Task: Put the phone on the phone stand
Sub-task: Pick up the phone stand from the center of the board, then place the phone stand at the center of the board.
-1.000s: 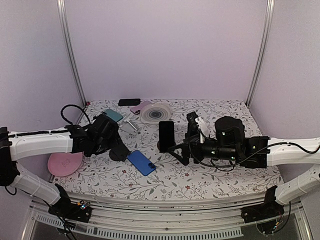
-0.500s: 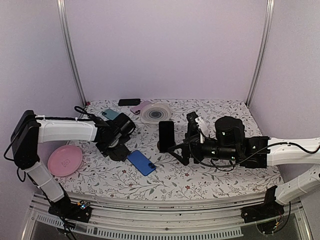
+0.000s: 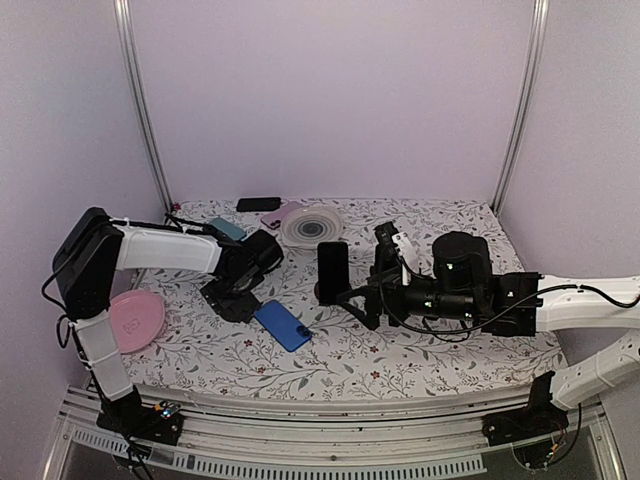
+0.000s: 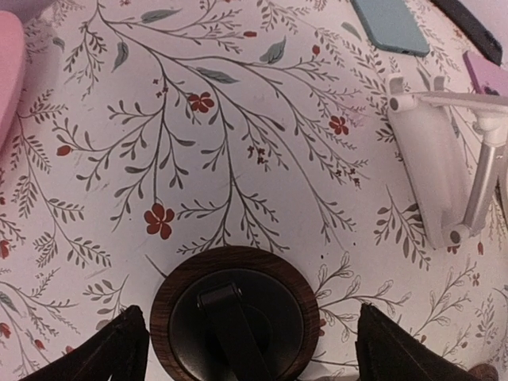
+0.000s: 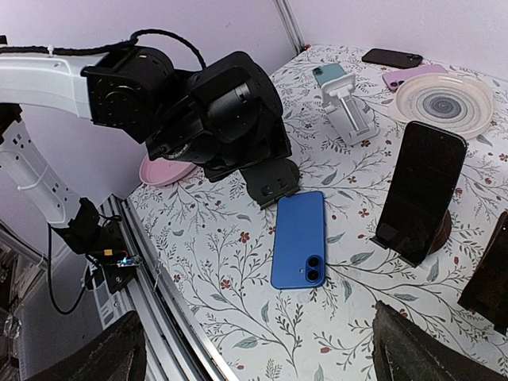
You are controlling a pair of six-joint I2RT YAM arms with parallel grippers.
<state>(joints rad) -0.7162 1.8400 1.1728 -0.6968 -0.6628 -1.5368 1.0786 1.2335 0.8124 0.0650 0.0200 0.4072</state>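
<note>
A blue phone (image 3: pixel 282 325) (image 5: pixel 300 238) lies flat, back up, on the flowered cloth. Just left of it stands an empty black phone stand (image 3: pixel 234 305) (image 5: pixel 270 181) with a round wood-rimmed base (image 4: pixel 234 313). My left gripper (image 3: pixel 238 292) (image 4: pixel 254 357) hangs right over this stand, open, with one finger on each side of the base and not touching it. A black phone (image 3: pixel 333 270) (image 5: pixel 421 186) leans upright on a second stand. My right gripper (image 3: pixel 371 280) (image 5: pixel 262 357) is open and empty, just right of that black phone.
A white folding stand (image 3: pixel 262 246) (image 4: pixel 444 167), a teal phone (image 3: pixel 228 229) (image 4: pixel 389 24), a pink phone (image 3: pixel 279 212), a black phone (image 3: pixel 258 204) and a white ringed plate (image 3: pixel 312 225) sit at the back. A pink plate (image 3: pixel 130 320) lies at the left edge.
My left arm has folded up and its gripper has come down, ending over the black stand. The blue phone, both stands and the right arm have not moved.
</note>
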